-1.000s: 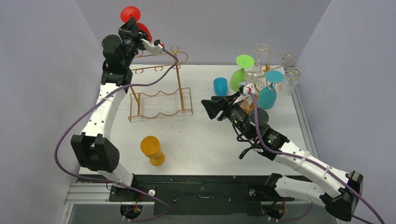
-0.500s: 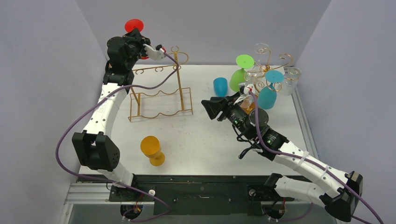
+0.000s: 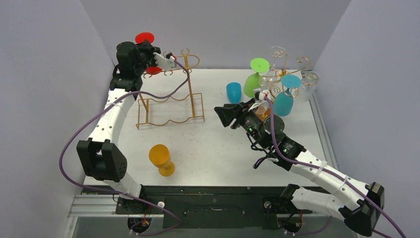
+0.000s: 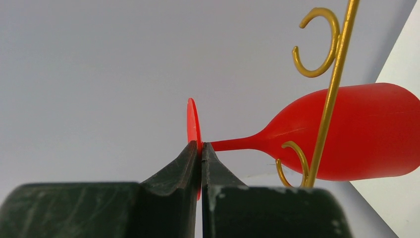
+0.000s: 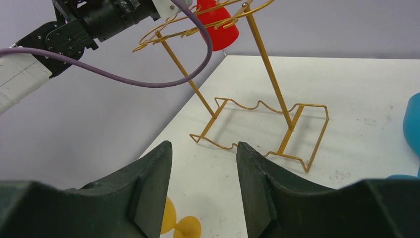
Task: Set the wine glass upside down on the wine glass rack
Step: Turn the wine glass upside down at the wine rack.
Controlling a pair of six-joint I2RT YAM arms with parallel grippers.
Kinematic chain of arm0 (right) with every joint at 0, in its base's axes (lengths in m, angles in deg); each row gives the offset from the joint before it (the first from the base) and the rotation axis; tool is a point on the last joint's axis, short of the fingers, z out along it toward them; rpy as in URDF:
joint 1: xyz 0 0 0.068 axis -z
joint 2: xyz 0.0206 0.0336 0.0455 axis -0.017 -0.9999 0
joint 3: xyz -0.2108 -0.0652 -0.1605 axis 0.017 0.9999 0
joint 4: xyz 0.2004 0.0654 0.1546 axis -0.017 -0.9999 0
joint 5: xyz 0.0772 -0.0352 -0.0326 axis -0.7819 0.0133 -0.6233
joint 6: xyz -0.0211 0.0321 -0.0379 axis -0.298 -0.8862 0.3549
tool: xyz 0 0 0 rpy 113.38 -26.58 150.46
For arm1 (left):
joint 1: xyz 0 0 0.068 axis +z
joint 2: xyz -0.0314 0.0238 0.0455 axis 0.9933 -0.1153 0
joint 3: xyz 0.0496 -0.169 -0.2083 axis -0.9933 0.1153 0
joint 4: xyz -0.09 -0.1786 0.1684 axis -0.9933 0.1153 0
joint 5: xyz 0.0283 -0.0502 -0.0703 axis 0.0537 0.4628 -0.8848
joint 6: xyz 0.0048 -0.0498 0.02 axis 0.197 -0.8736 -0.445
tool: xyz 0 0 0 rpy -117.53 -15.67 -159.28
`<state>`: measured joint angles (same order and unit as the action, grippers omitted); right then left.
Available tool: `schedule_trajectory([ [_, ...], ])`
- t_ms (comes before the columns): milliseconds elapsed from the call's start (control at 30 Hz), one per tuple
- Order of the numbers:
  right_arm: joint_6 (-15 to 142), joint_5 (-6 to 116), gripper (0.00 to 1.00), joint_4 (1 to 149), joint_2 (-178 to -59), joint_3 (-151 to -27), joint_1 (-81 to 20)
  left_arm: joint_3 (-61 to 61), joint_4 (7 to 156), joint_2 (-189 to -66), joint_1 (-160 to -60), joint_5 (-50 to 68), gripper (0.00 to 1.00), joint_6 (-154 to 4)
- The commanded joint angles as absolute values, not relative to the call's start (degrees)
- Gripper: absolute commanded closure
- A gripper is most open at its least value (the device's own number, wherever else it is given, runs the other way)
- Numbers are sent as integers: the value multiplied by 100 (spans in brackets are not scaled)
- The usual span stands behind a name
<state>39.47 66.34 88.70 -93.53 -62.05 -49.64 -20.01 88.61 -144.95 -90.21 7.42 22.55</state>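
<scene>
My left gripper (image 3: 148, 48) is shut on the round foot of a red wine glass (image 3: 144, 37), held high at the back left. The glass's bowl (image 3: 154, 70) hangs by the top hooks of the gold wire rack (image 3: 168, 94). In the left wrist view the jaws (image 4: 200, 148) pinch the foot edge-on, and the stem and bowl (image 4: 366, 134) extend right behind a gold hooked rod (image 4: 329, 89). My right gripper (image 3: 225, 115) is open and empty mid-table, facing the rack (image 5: 262, 124).
An orange wine glass (image 3: 162, 158) stands upright near the front left, also in the right wrist view (image 5: 176, 220). A second gold rack (image 3: 285, 64) at the back right holds green, teal and clear glasses. A blue cup (image 3: 233, 91) stands beside it.
My left gripper has carried the red glass down, bringing its bowl to the rack's top hooks. The right arm has not moved.
</scene>
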Motion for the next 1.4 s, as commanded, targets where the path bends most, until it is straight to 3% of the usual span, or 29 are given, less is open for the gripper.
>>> schedule_trajectory([
  [0, 3878, 6538, 54, 9056, -9243, -6203, -4899, -2152, 8890, -14420, -8970, 720, 100, 2176],
  [667, 3804, 6526, 56, 8863, -9355, -6364, -4838, -2302, 9552, -14298, -8927, 562, 100, 1996],
  [1367, 3767, 6568, 56, 8609, -9388, -6506, -4800, -2644, 10647, -14063, -8883, 286, 77, 2127],
])
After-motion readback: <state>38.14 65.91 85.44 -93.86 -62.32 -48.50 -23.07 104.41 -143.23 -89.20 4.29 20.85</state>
